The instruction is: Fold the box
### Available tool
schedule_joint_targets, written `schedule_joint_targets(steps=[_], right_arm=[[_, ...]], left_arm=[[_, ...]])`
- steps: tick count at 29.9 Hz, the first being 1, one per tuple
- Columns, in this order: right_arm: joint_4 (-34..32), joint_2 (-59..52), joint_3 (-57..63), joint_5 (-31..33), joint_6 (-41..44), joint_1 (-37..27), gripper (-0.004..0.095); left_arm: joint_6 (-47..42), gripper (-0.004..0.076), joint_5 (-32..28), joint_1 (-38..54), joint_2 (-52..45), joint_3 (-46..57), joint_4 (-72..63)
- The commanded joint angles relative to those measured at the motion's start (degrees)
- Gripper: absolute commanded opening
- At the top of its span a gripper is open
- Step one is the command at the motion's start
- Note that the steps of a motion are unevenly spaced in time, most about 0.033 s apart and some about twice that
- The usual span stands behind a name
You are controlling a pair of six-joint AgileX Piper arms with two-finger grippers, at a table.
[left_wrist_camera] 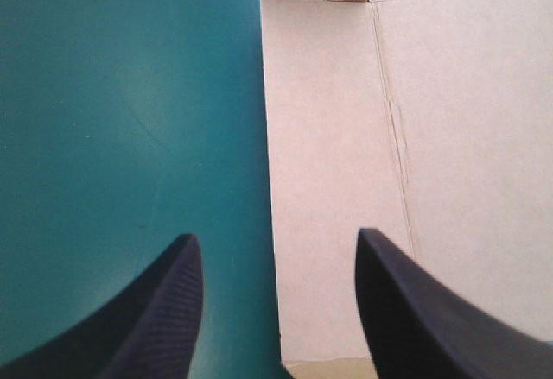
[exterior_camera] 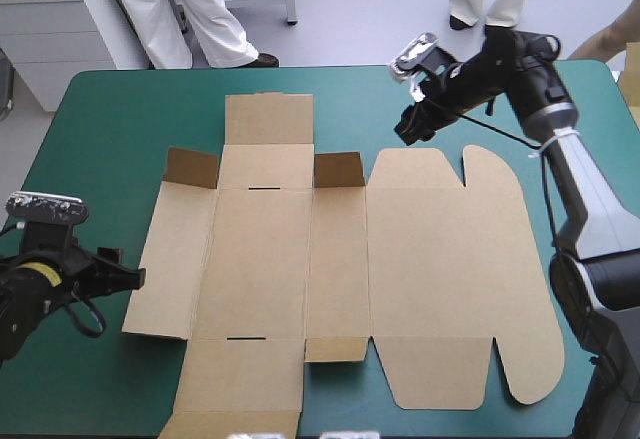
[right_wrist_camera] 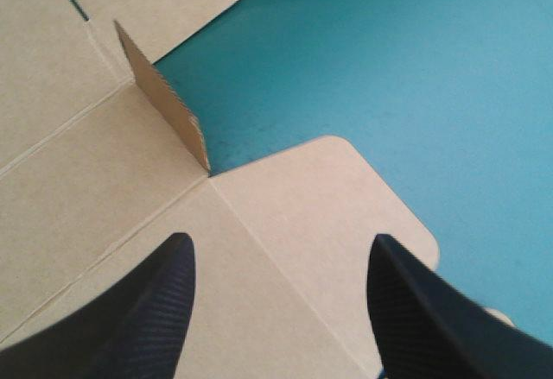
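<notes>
One box (exterior_camera: 330, 259): a single cut brown sheet, spread flat mid-tabletop (exterior_camera: 110, 129), teal-green cover showing around it. Two small flaps (exterior_camera: 192, 167) stand up on its far side; the other panels lie flat. Two thin slots (exterior_camera: 265, 189) in the left-centre panels, one far, one near.

Two grippers. Left gripper (exterior_camera: 125, 277) at the sheet's left edge: fingers (left_wrist_camera: 164, 310) spread, one over the cover, one over the board, the edge running between them. Right gripper (exterior_camera: 408, 129) above the far edge, over a rounded flap (right_wrist_camera: 346, 215): fingers spread, both above board. Neither touches the board.
</notes>
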Motion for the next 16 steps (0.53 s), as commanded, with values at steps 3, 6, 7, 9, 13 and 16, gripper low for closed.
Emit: schedule_joint_targets(steps=[3, 6, 7, 9, 13, 16], right_arm=[[2.5, -8.2, -1.4, 0.9, 5.3, -6.8, 0.0553], [2.6, -10.6, -1.4, 0.9, 10.4, -10.0, 0.0554], [2.6, -11.4, -1.4, 0.9, 12.1, -10.9, 0.0555], [2.6, -12.6, -1.4, 0.9, 13.6, -12.1, 0.0555], [1.5, -14.6, -1.4, 0.9, 17.7, -13.3, 0.0556], [1.5, -15.5, -1.4, 0.9, 19.9, -13.3, 0.0555]], left_arm=[[-0.9, 0.0386, -3.5, 0.0, 6.5, -6.1, 2.2], [-1.4, 0.0386, -3.8, 1.6, 8.9, -7.1, 2.0], [-1.4, 0.0386, -3.9, 2.7, 9.5, -7.2, 0.8], [0.6, 0.0386, -3.8, 5.8, 10.9, -7.2, -1.7], [8.6, 0.0386, -3.7, 17.3, 13.4, -7.0, -11.9], [14.9, 0.0386, -3.2, 26.5, 15.4, -5.9, -24.0]])
